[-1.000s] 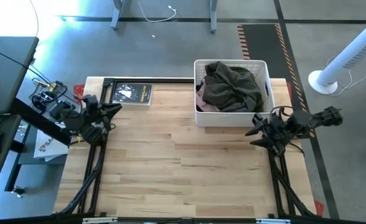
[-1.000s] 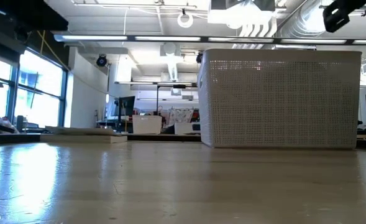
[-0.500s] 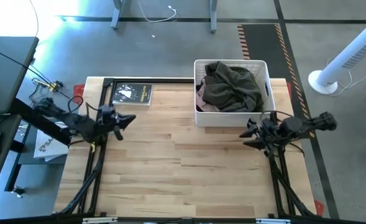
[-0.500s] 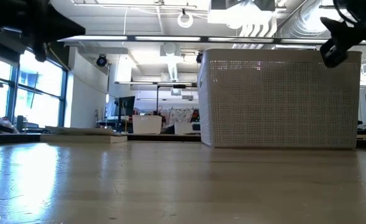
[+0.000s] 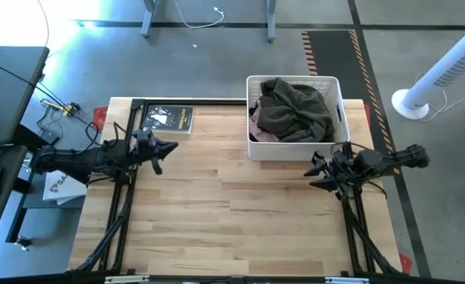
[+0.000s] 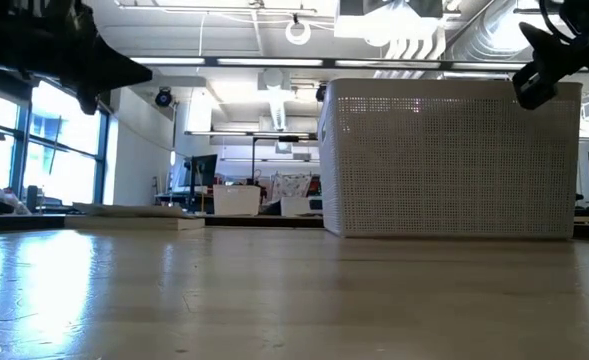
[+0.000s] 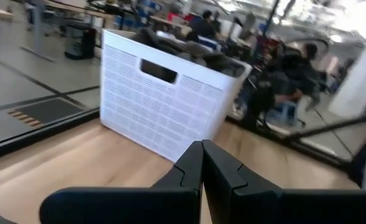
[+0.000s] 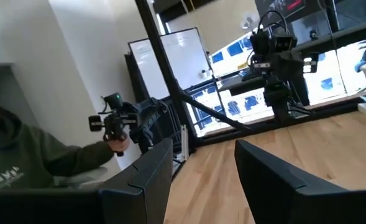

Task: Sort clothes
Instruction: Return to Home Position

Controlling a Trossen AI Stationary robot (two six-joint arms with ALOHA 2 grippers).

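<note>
The clothes (image 5: 291, 112) lie heaped in the white basket (image 5: 287, 151), a dark olive garment (image 5: 301, 101) hiding all but a pink edge (image 5: 256, 127), while the left gripper (image 5: 173, 147) hovers empty with fingers pressed together and the right gripper (image 5: 313, 170), beside the basket, hovers empty with fingers apart.

Matte black throughout, slim and segmented, bulkier at the joints. Tipped by a left hand (image 5: 171, 147) and right hand (image 5: 313, 171), each with two flat, angular fingers (image 8: 148, 171), wedge-tapered and plain-faced.
</note>
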